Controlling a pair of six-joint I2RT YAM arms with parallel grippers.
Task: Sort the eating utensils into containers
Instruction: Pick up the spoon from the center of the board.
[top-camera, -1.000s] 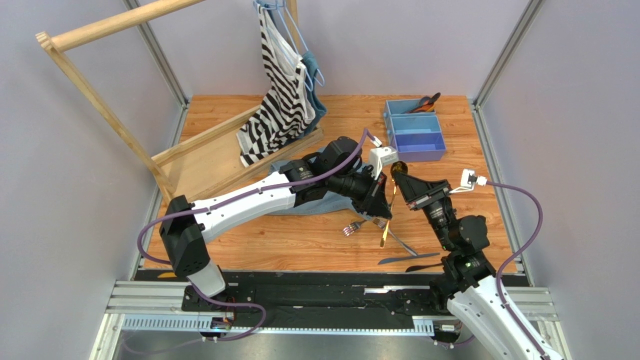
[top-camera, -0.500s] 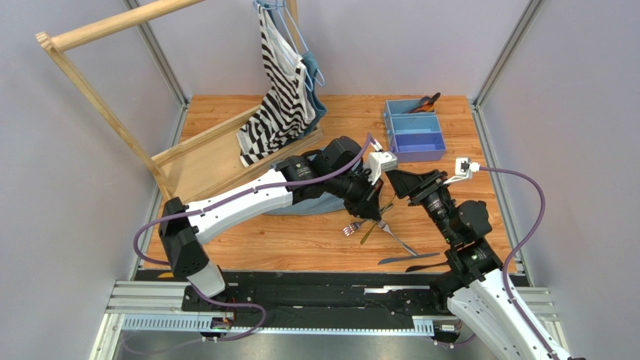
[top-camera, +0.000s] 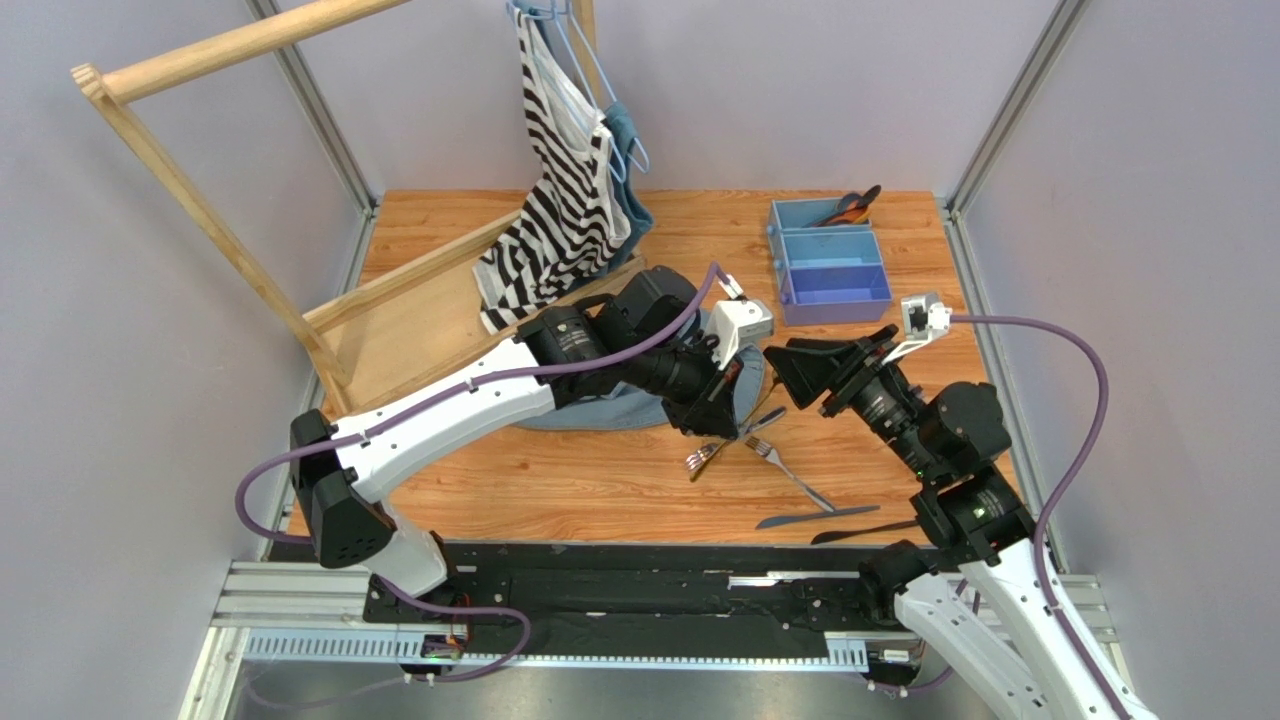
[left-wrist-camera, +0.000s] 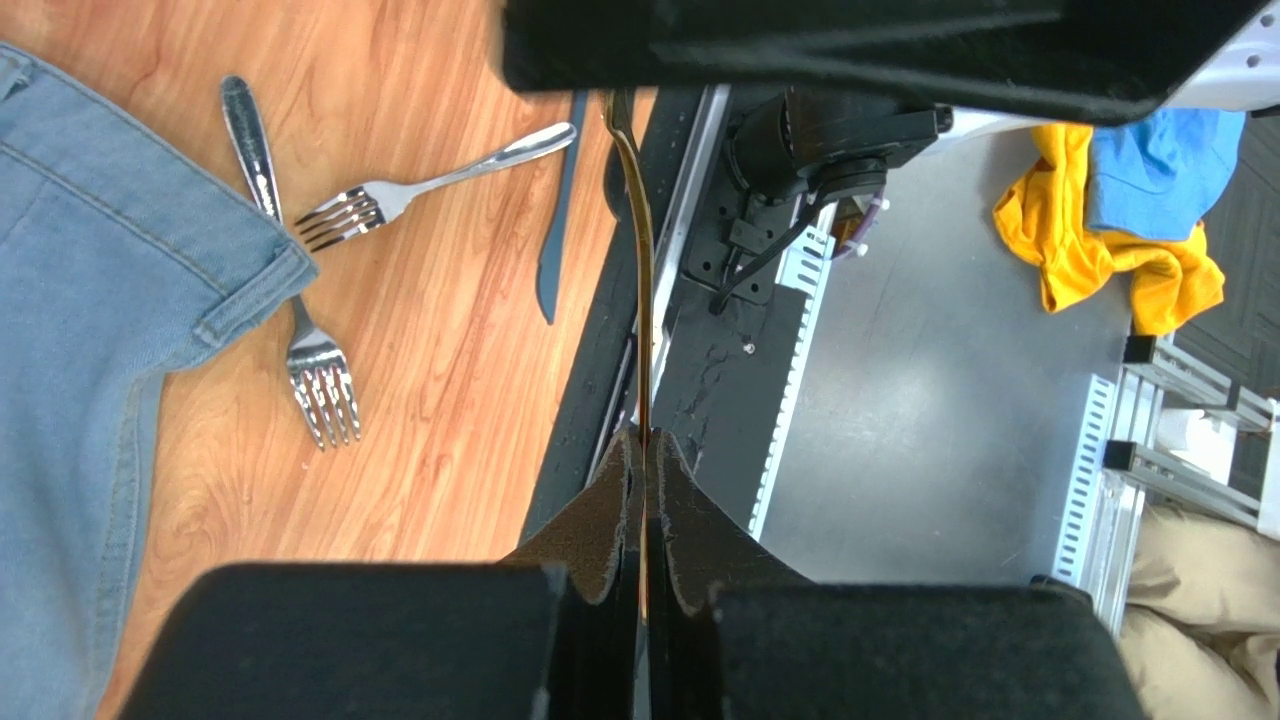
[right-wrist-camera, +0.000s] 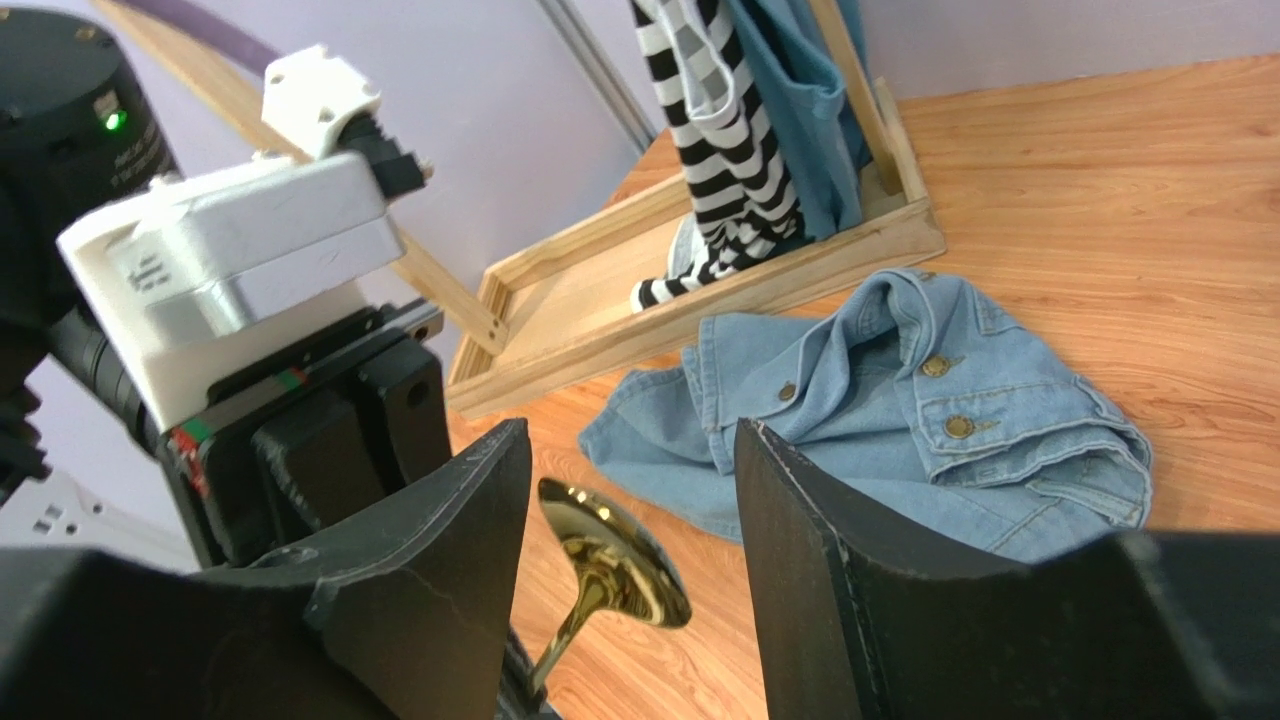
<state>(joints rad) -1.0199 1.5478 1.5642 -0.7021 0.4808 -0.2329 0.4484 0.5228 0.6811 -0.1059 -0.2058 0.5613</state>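
My left gripper (left-wrist-camera: 646, 443) is shut on the handle of a gold spoon (left-wrist-camera: 639, 270), seen edge-on in the left wrist view. The spoon's bowl (right-wrist-camera: 616, 563) stands between the fingers of my open right gripper (right-wrist-camera: 631, 450) and touches neither. From above, the left gripper (top-camera: 732, 393) and right gripper (top-camera: 781, 372) meet at the table's middle, partly hiding the spoon. Two silver forks (top-camera: 706, 450) (top-camera: 784, 465) and two dark knives (top-camera: 812, 521) lie below them. The light blue tray (top-camera: 827, 285) sits at the back right, with orange and black utensils (top-camera: 851, 207) in its far compartment.
A denim jacket (right-wrist-camera: 902, 390) lies on the wood under the left arm. A wooden rack (top-camera: 211, 180) with a striped garment (top-camera: 564, 180) fills the back left. A black rail (top-camera: 631, 578) runs along the near edge.
The right gripper has opened and let go of the gold spoon. The left gripper keeps the spoon and has drawn slightly back and left, tilting it up.
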